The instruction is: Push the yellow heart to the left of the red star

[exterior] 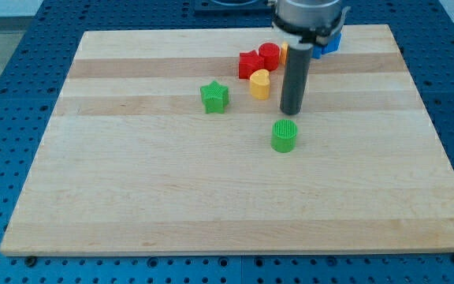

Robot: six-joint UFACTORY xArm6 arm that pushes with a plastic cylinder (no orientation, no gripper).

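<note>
Pale wooden bench (211, 197) on a blue perforated base (6, 118). No pincer fitted to this arm, so nothing to report as apart, together or clamped; only a straight dark rod (295, 79) hanging from a grey mount near the bench's top edge. My tip (292, 113) down on the wood, right of centre in the upper half of the bench.

Yellow heart (259, 83) just left of the rod and a little nearer the top edge than my tip, close beside but apart from it. Red star (250, 64) directly above the heart toward the top edge, touching or nearly touching it, its centre slightly nearer the bench's left edge than the heart's. Red cylinder (269, 55) pressed against the star's right side. Sliver of an orange block (284, 54) showing between the red cylinder and the rod, shape not clear. Blue block (329, 42) partly hidden behind the mount at the top edge, shape not clear.

Green star (214, 97) alone, left of the heart, well apart from my tip. Green cylinder (284, 136) just below my tip toward the bottom edge, near but not touching.
</note>
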